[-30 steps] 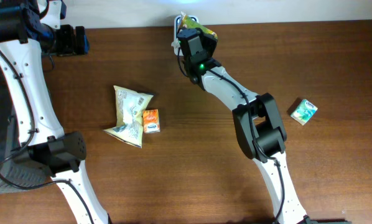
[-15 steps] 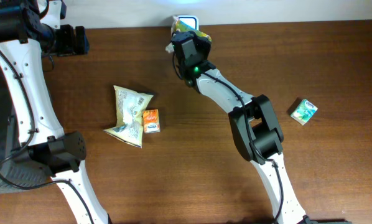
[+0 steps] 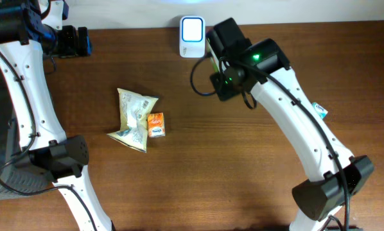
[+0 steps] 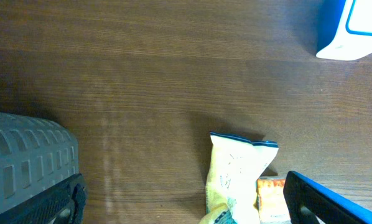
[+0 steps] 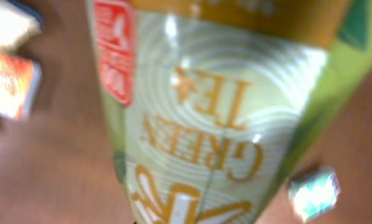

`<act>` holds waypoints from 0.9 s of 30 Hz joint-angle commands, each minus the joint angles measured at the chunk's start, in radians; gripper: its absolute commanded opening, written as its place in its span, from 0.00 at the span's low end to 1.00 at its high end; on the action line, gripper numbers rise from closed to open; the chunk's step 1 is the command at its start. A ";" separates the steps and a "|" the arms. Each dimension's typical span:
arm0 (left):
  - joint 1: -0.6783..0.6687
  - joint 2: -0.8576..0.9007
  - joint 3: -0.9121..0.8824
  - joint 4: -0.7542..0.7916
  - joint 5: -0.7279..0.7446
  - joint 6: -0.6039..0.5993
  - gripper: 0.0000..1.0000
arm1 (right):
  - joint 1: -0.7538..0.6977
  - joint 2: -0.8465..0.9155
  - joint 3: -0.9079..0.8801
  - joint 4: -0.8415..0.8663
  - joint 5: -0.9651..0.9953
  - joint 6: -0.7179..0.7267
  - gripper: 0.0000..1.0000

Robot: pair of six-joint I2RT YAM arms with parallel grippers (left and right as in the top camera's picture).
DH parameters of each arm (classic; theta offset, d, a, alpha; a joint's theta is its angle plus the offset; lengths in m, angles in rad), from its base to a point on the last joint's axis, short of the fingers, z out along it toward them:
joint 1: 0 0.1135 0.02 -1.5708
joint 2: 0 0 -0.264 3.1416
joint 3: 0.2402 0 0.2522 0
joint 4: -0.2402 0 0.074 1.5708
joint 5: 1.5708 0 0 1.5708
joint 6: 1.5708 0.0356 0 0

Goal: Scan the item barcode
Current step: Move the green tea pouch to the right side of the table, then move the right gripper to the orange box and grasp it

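A yellow-green packet printed "GREEN TEA" [image 5: 211, 118] fills the right wrist view, blurred and very close. My right gripper [image 3: 225, 40] is shut on it; its fingers are hidden behind the packet. From overhead the gripper hangs just right of the white, blue-sided scanner [image 3: 192, 28], and the packet is hidden under the wrist. In the left wrist view the scanner [image 4: 354, 28] sits at the top right. My left gripper [image 3: 71, 41] stays at the table's far left corner, open and holding nothing, its fingers [image 4: 30, 199] spread wide.
A yellow-white snack bag [image 3: 134, 119] and a small orange box [image 3: 156, 124] lie left of centre. A small teal packet [image 3: 319, 110] lies at the right, partly under my right arm. The left arm's links run down the left side.
My right arm has swung away from the scanner to the right, carrying the tea packet and uncovering the scanner. The left arm has not moved.
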 commanded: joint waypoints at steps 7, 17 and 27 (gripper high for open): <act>-0.002 -0.006 0.007 -0.001 0.010 0.010 0.99 | -0.548 0.079 -0.249 0.117 -0.076 0.472 0.04; -0.002 -0.006 0.007 -0.001 0.011 0.010 0.99 | -0.694 0.079 -0.710 0.584 -0.277 0.478 0.27; -0.002 -0.006 0.007 -0.001 0.011 0.010 0.99 | -0.654 0.074 -0.263 0.102 -0.517 0.259 0.60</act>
